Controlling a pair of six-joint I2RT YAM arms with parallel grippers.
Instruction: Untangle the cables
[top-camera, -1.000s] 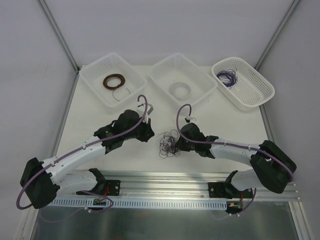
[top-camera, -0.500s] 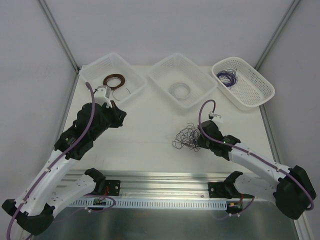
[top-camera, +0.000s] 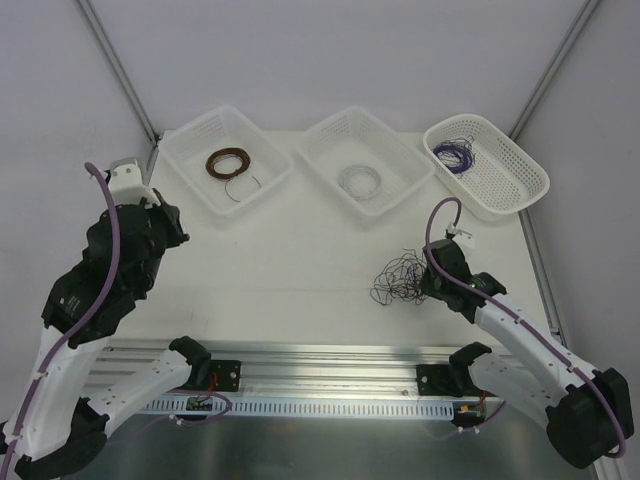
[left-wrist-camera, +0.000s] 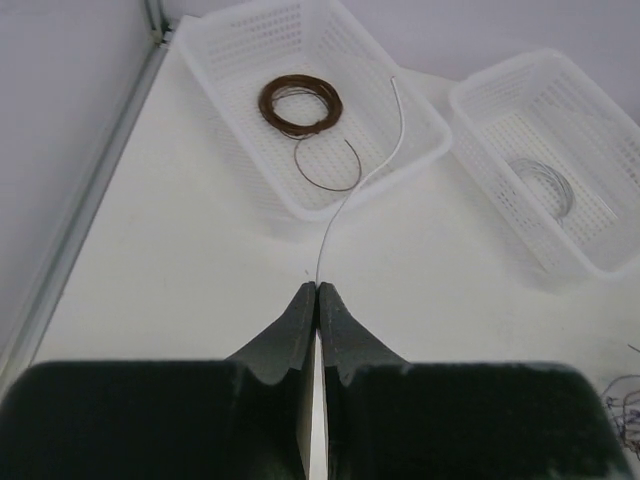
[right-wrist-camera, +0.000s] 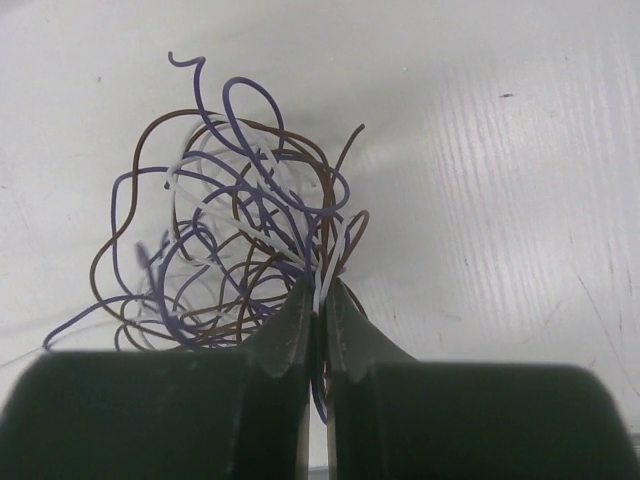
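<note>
Top view first: the white worktop (top-camera: 290, 255) has loads of bare room through the middle and along the near edge, where the metal rail (top-camera: 330, 355) runs. Three white baskets line the far edge: the left basket (top-camera: 190, 135) holds a brown coil (top-camera: 228, 162), the middle basket (top-camera: 335, 125) a whitish coil (top-camera: 358, 182), and the right basket (top-camera: 520, 160) a purple coil (top-camera: 455, 155). The cables (top-camera: 400, 278) sit as a loose scribble right of centre, well apart from the baskets and nearer the right edge than the left. The left arm (top-camera: 110, 270) is reared up high over the left edge, wrist pointing at the far-left corner. The right arm (top-camera: 520, 325) lies low and stretched out along the right side, with the right gripper (top-camera: 425, 283) at the clump's right edge.

Left wrist view: the left gripper (left-wrist-camera: 317, 290) has its fingers pressed together on a single pale wire (left-wrist-camera: 345, 200). That wire curves up across the near rim of the left basket, beside a loose brown strand (left-wrist-camera: 325, 165) lying next to the brown coil.

Right wrist view: the right gripper's fingers (right-wrist-camera: 290, 320) are squeezed tight on a few strands at the near side of the cables. The purple, brown and whitish loops fan out over the bare worktop on the far side of the fingertips
</note>
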